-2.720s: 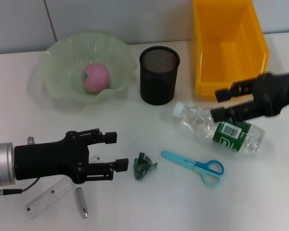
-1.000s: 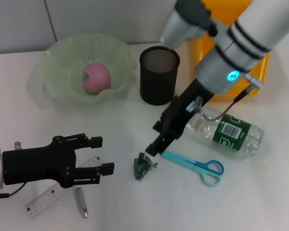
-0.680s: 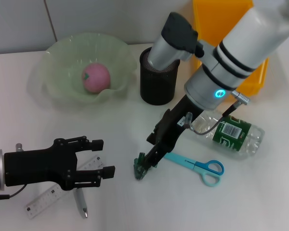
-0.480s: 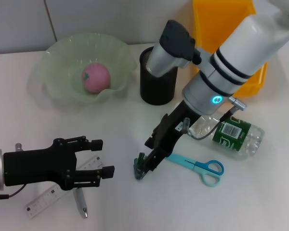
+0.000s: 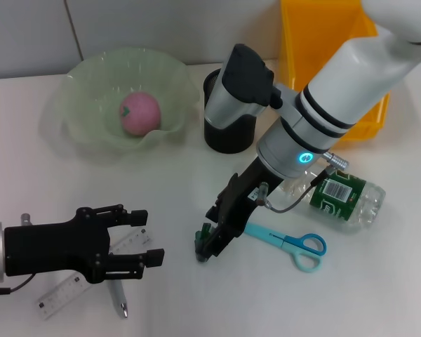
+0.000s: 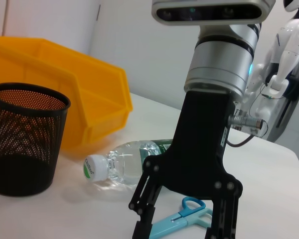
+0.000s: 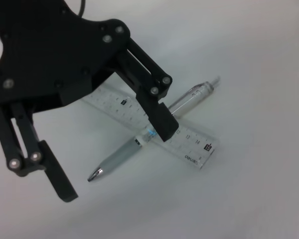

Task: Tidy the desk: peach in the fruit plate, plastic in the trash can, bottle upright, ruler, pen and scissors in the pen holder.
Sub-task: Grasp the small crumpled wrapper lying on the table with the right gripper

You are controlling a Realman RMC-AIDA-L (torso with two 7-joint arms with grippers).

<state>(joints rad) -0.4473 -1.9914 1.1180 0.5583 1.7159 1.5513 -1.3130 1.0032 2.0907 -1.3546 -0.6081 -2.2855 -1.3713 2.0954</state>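
— White desk (image 5: 49, 182) under a pale wall. What sits at the back?

— A green plate (image 5: 84, 126) with the peach (image 5: 139, 112) in it, a black mesh holder (image 5: 224, 137) beside it, and a yellow bin (image 5: 316, 77) at the right.

— And the right gripper (image 5: 209, 247)?

— It reaches down from the bin side to the middle of the desk. Its tips are at the green plastic (image 5: 204, 234), fingers on either side of the scrap. Whether they grip it yet, I cannot tell; in the left wrist view the fingers (image 6: 144, 224) stand spread, with a gap between them.

— The bottle?

— The bottle (image 5: 337, 193) lies on its side just behind that arm, white cap (image 6: 93, 166) toward the holder. The blue scissors (image 5: 288, 242) lie flat in front of it, blades pointing at the plastic.

— The left gripper (image 5: 144, 239)?

— Low at the near left, held above the desk, fingers parted and holding nothing. The right wrist view shows it hovering over the ruler (image 7: 154, 127) and pen (image 7: 139, 144).

— How do those two lie?

— The ruler (image 5: 67, 288) lies flat and the pen (image 5: 118, 298) crosses it, tip toward the near edge. Both are partly under the left gripper.
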